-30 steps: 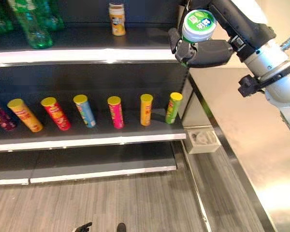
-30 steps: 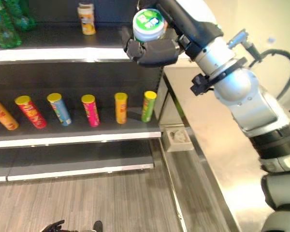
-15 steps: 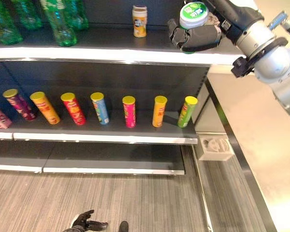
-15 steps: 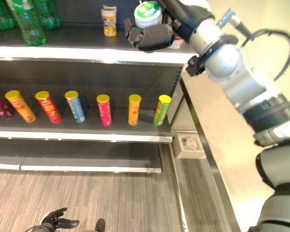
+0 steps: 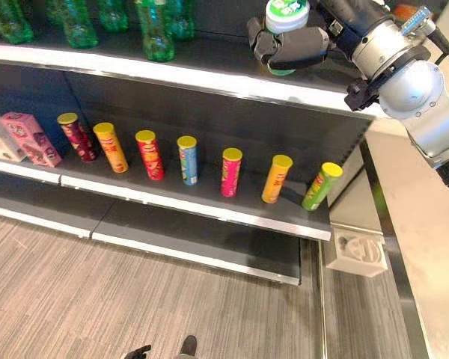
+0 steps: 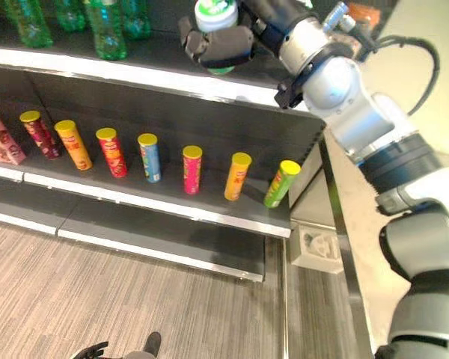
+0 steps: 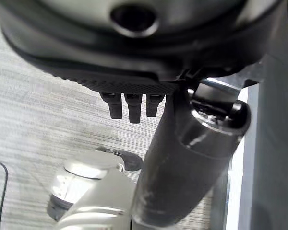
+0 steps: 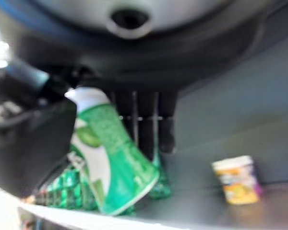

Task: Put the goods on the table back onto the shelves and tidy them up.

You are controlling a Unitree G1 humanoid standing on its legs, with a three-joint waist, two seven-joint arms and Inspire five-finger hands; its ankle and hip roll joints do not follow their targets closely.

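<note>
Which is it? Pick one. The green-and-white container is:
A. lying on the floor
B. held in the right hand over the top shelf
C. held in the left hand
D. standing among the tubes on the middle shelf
B: the right hand grips the green-and-white container above the top shelf.

The right hand (image 5: 288, 46) with the green-and-white can (image 5: 286, 9) in its curled fingers has gone from in front of the upper shelf's (image 5: 209, 75) edge, near its right end, to above the shelf board, farther in. The can (held with its lid up) now sits lower against the shelf than a second ago. The camera has swung left, bringing the green bottles (image 5: 156, 28) and pink boxes (image 5: 30, 138) at the left into view.
</note>
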